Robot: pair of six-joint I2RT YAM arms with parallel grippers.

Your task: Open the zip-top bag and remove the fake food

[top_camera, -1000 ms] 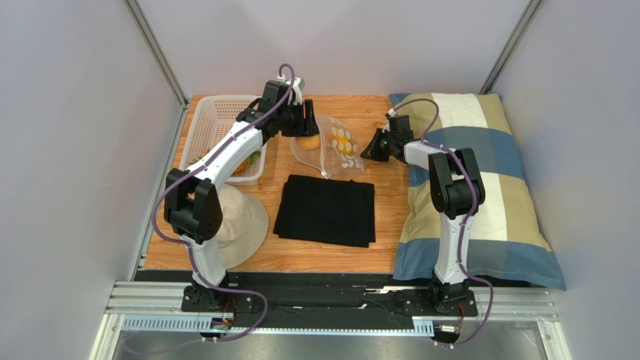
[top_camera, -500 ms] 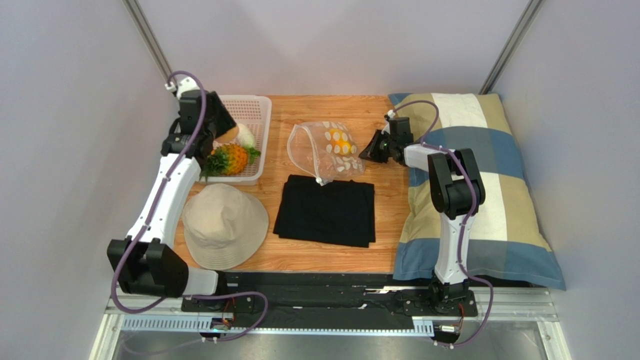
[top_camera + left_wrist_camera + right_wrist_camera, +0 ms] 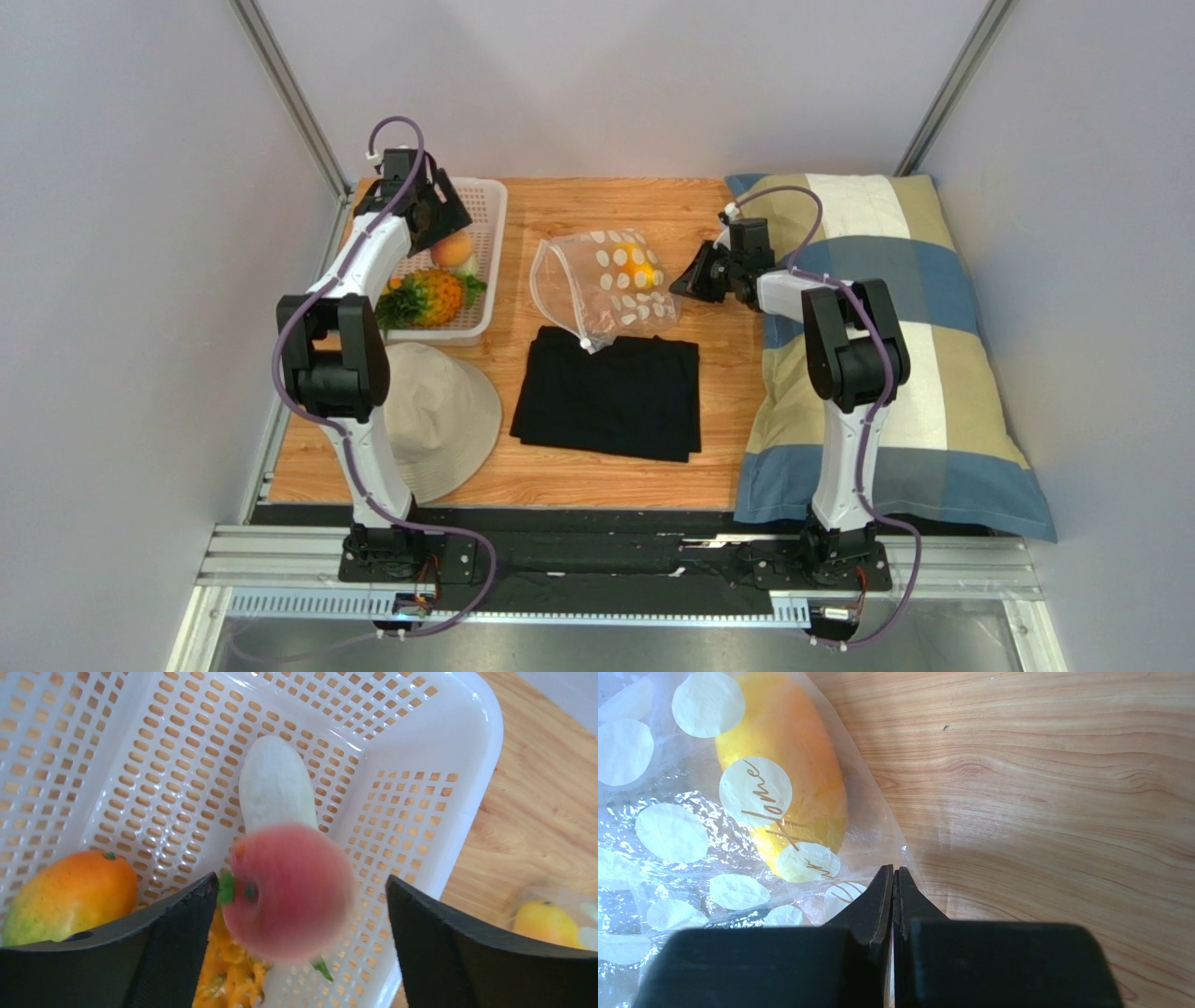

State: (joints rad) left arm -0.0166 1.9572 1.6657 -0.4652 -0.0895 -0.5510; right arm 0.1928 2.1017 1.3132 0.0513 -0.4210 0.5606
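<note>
The zip-top bag (image 3: pixel 603 280) lies mid-table, clear with white dots, with a yellow-orange mango (image 3: pixel 638 261) inside; both also show in the right wrist view, the bag (image 3: pixel 682 847) and the mango (image 3: pixel 784 791). My right gripper (image 3: pixel 690 284) is shut on the bag's right edge (image 3: pixel 894 871). My left gripper (image 3: pixel 446 228) hangs open over the white basket (image 3: pixel 494 196). In the left wrist view (image 3: pixel 301 879) a blurred peach (image 3: pixel 291 892) is between the wide-apart fingers, above a white piece (image 3: pixel 275 784), a mango (image 3: pixel 70 892) and the pineapple (image 3: pixel 428 294).
A folded black cloth (image 3: pixel 610 392) lies in front of the bag. A beige hat (image 3: pixel 428 413) sits at the front left. A checked pillow (image 3: pixel 898 336) fills the right side. Grey walls close in the table's left, back and right.
My left arm swung from the bag to the basket carrying the peach; its jaws are now open and the peach is loose over the basket. The bag shifted slightly. The right gripper held still.
</note>
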